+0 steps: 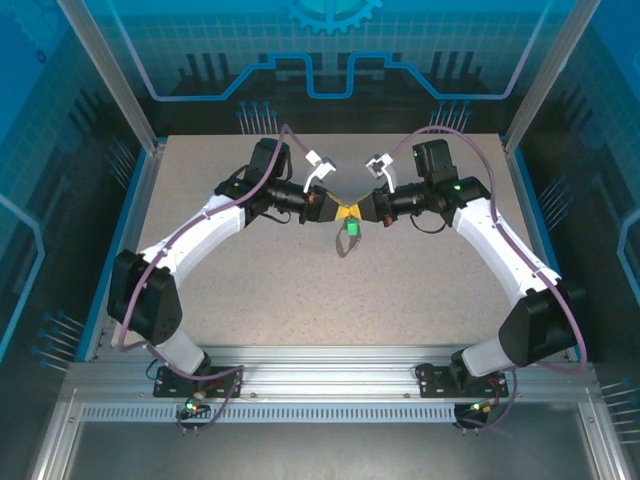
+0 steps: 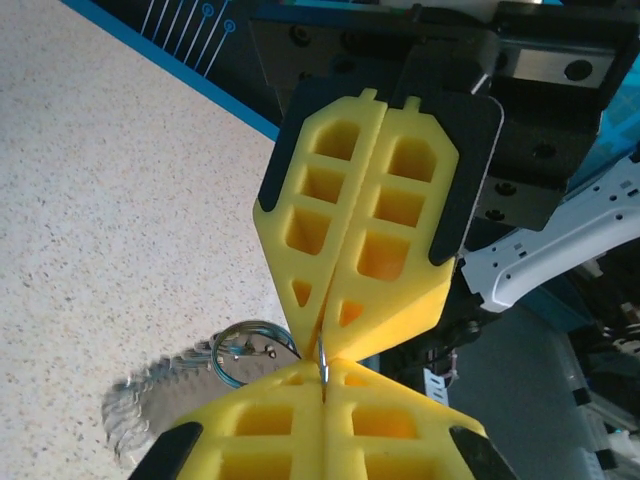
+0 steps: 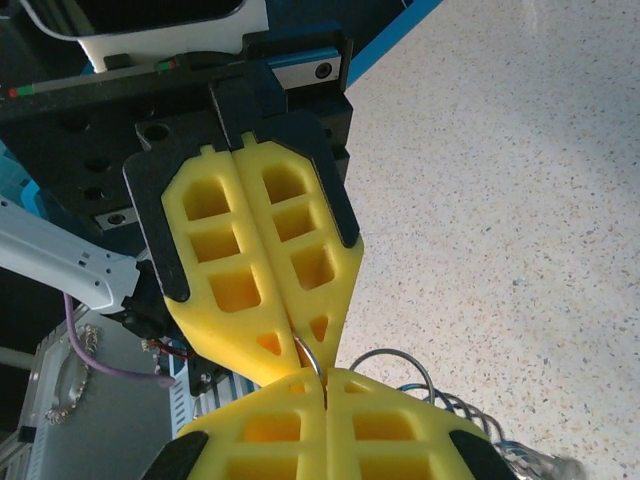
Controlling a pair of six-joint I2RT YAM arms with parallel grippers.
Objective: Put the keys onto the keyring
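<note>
Left gripper [image 2: 325, 390], right gripper [image 3: 327, 392] tip-to-tip, pinching ring [image 2: 323, 362] (key [image 1: 351, 229] dangling).

Overhead rear view; two close wrist views

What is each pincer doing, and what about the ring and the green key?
Left pincer: shut, pinching the keyring.
Right pincer: shut, pinching the keyring too, tip to tip with the left one.
Keyring: nipped between both pincers.
Key: just under the pincers; on the keyring or not, cannot tell.
</note>
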